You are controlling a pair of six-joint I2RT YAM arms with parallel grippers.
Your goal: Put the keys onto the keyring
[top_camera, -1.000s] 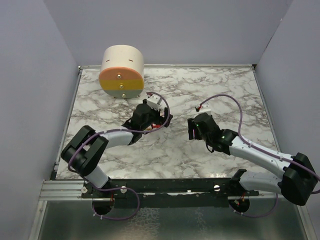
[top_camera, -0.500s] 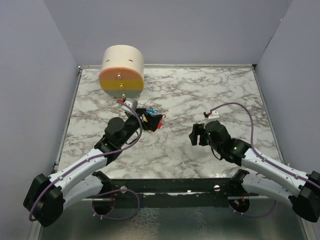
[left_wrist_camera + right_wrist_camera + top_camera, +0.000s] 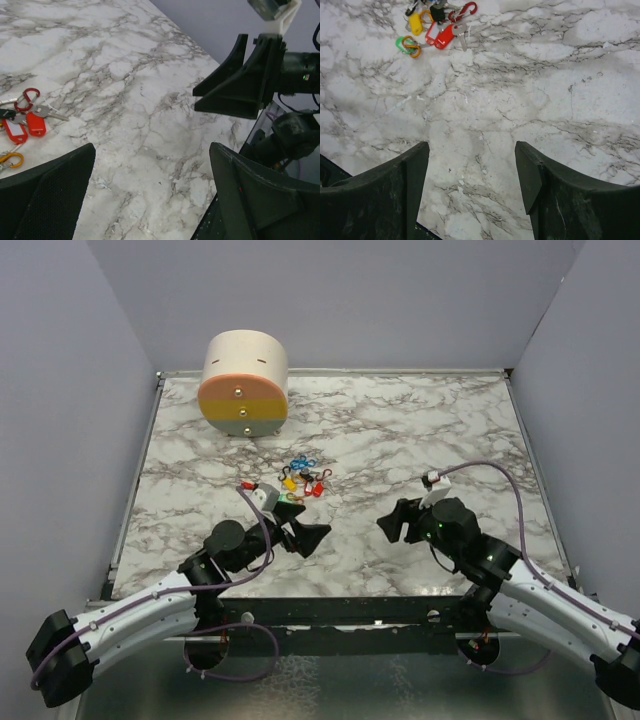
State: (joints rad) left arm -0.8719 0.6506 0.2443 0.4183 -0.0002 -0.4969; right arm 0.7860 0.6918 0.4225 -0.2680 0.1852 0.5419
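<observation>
1. Centrally, we find the keys (image 3: 302, 478) lying in one loose cluster on the marble table (image 3: 450, 430), touched by neither arm.
2. We judge the left gripper (image 3: 303, 527) nearer: its fingers are spread and empty, with the keys just beyond.
3. The right gripper (image 3: 398, 523) is parted and empty, with the keys ahead-left.

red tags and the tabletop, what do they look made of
Red tags: probably glossy plastic, going by the solid bright colour and a pale label window. Tabletop: marble look, white with grey veins, smooth; it could be printed laminate rather than stone.
</observation>
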